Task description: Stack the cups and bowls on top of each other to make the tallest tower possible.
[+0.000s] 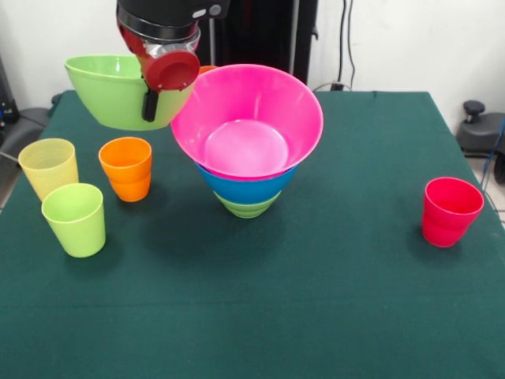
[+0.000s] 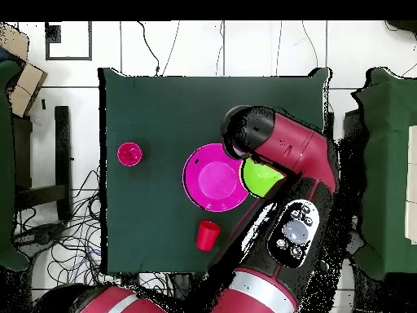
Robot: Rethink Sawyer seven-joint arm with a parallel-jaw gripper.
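- The tower (image 1: 246,150) sits mid-table: pink bowl (image 1: 247,118) on top, blue bowl (image 1: 245,188) nested under it, and a small green bowl (image 1: 246,207) peeking out at the bottom.
- The gripper (image 1: 151,99) holds the big green bowl (image 1: 118,91) by its rim, up off the table, just beside the pink bowl. One dark finger (image 1: 149,105) shows on the outside of the bowl wall, so it's clamped on that rim.
- The green bowl's edge sits right up against the pink bowl's rim in the front view; can't say if they touch.
- A sliver of orange (image 1: 207,69) pokes up behind the pink rim. Probably a cup, but too little of it shows to be sure.
- On one side of the tower: a yellow cup (image 1: 49,167), a lime cup (image 1: 74,219) and an orange cup (image 1: 126,168), all upright, close together but not touching.
- On the other side, well apart from the tower, a red cup (image 1: 450,211) stands alone.
- From overhead, the arm (image 2: 285,147) covers a lot of the table, and the yellow, lime and orange cups are hidden under it.
- That view also shows another red cup (image 2: 207,235) near the pink bowl, partly ragged at the arm's edge.
- The table (image 1: 316,300) is dark green cloth, with cables (image 2: 73,236) on the floor beside it.
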